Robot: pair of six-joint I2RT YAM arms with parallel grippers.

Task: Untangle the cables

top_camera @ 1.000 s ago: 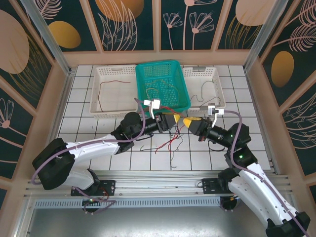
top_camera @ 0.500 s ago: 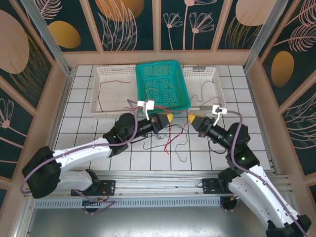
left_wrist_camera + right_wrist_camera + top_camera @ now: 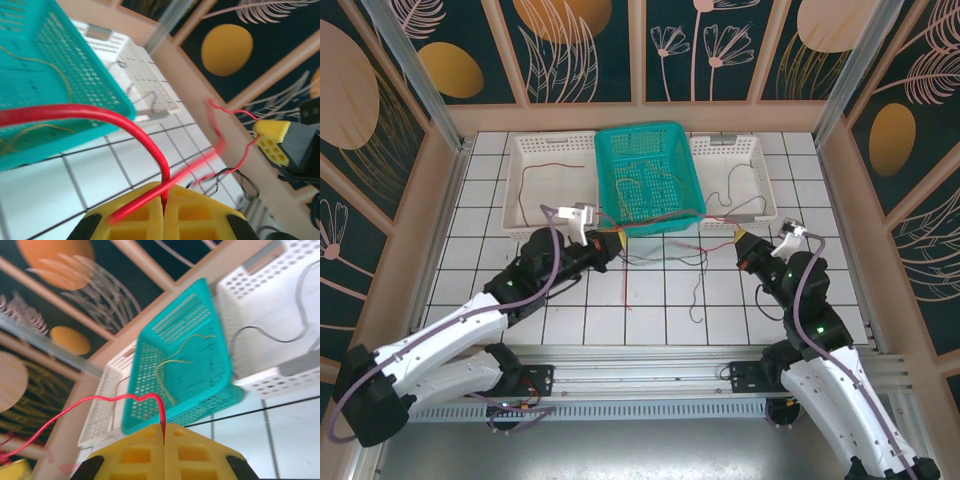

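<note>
- Left wrist view: my left gripper (image 3: 164, 200) is pressed together on the red cable (image 3: 95, 112); it closed only a moment ago.
- My right gripper (image 3: 164, 432) pinches another red cable.
- Both have moved apart from the middle, so the right one's cable now stretches between them, in front of the teal basket (image 3: 638, 130).
- The black cables (image 3: 698, 290) hang below it; I think they are still tangled.

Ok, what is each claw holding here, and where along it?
Left claw and right claw each clamp a different red cable, the right one at the end of the span stretched before the teal basket.
</note>
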